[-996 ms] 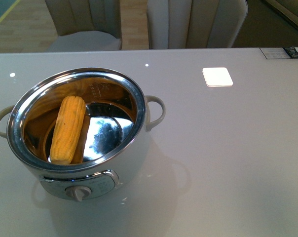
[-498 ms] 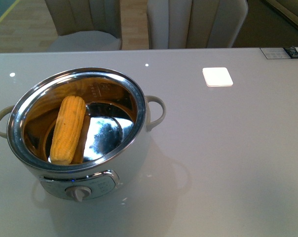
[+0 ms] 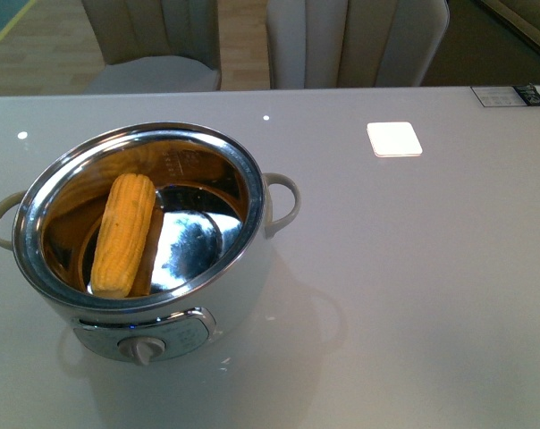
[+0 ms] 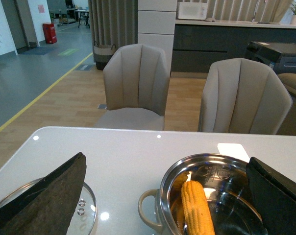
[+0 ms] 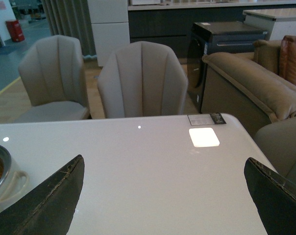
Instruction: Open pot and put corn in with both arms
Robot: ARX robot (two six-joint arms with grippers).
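The white pot [image 3: 234, 277] stands open on the left of the table, its steel rim [image 3: 252, 179] bare and its knob at the front. The yellow corn [image 3: 122, 234] lies inside the steel bowl, leaning on its left wall. It also shows in the left wrist view [image 4: 196, 208], with the pot's rim [image 4: 167, 181]. Neither arm shows in the front view. My left gripper [image 4: 170, 196] is open and empty, raised back from the pot, its fingers [image 4: 50, 196] wide apart. My right gripper [image 5: 167, 196] is open and empty above bare table right of the pot's handle [image 5: 13, 188].
A glass lid [image 4: 86, 213] lies on the table left of the pot. A white square patch [image 3: 394, 138] and a label [image 3: 510, 96] are on the table's far right. Two grey chairs [image 3: 341, 40] stand behind the table. A sofa [image 5: 256, 83] is at its right.
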